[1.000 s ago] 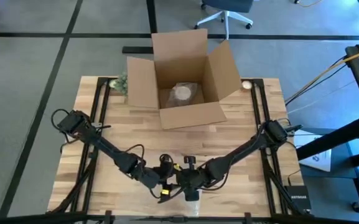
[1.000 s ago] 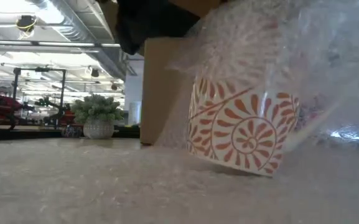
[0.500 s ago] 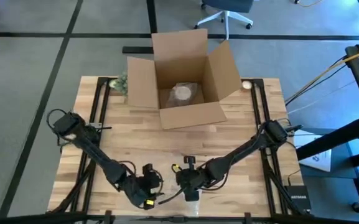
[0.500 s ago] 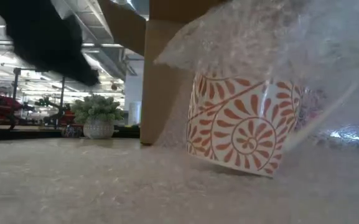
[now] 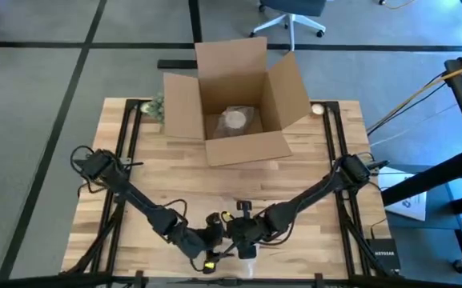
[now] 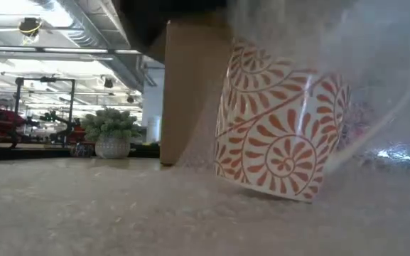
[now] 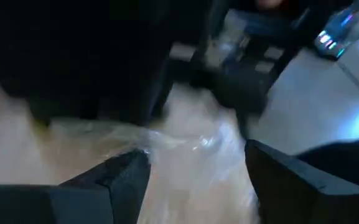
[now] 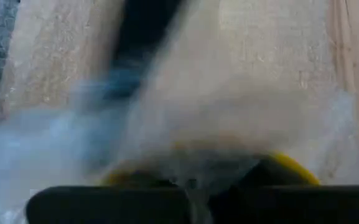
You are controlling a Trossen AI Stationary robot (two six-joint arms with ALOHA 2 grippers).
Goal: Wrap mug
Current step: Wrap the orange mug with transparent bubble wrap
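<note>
Left gripper (image 5: 211, 242) spread apart beside the right gripper (image 5: 245, 234), whose finger state cannot be told, orange-patterned mug (image 6: 281, 124) seen tilted under bubble wrap (image 6: 375, 78), near table edge

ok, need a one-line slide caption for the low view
Orange-patterned mug sits tilted on bubble wrap, cardboard box and potted plant behind.

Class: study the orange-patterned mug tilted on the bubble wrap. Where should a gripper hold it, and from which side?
Probably across the rim from above: the mug leans, bubble wrap covers its sides, and the rim is hidden in the low view, so this is tentative.
</note>
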